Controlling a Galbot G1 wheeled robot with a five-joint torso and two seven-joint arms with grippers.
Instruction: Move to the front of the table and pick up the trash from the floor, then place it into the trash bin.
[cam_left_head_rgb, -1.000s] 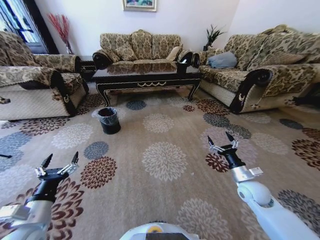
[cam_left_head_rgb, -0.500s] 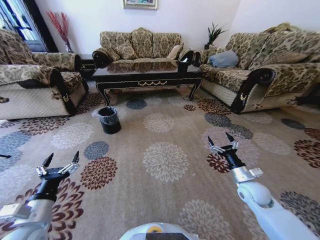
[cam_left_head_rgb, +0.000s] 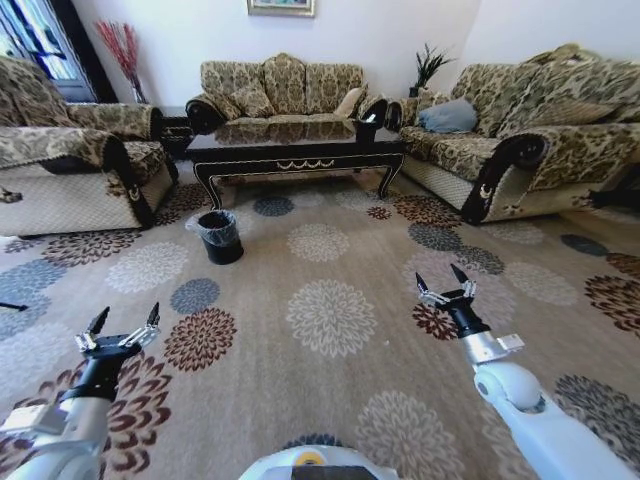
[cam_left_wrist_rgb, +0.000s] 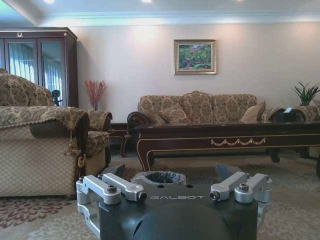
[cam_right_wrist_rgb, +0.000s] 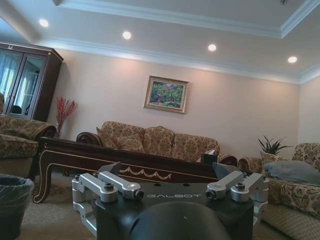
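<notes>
The long dark table (cam_left_head_rgb: 296, 152) with gold trim stands across the room, in front of the far sofa. The black trash bin (cam_left_head_rgb: 219, 236), lined with a clear bag, sits on the carpet in front of the table's near left corner. It also shows in the left wrist view (cam_left_wrist_rgb: 160, 177) and the right wrist view (cam_right_wrist_rgb: 13, 199). I cannot make out any trash on the patterned carpet. My left gripper (cam_left_head_rgb: 124, 322) hovers open at the lower left. My right gripper (cam_left_head_rgb: 444, 285) hovers open at the lower right. Both hold nothing and are far from the bin.
Patterned sofas flank the room: an armchair (cam_left_head_rgb: 70, 170) on the left, a long sofa (cam_left_head_rgb: 520, 150) on the right, another (cam_left_head_rgb: 280, 92) behind the table. Wide flowered carpet (cam_left_head_rgb: 325, 320) lies between me and the table.
The whole head view has shifted slightly, so the camera has moved a little. Both arms keep their pose and both grippers stay open.
</notes>
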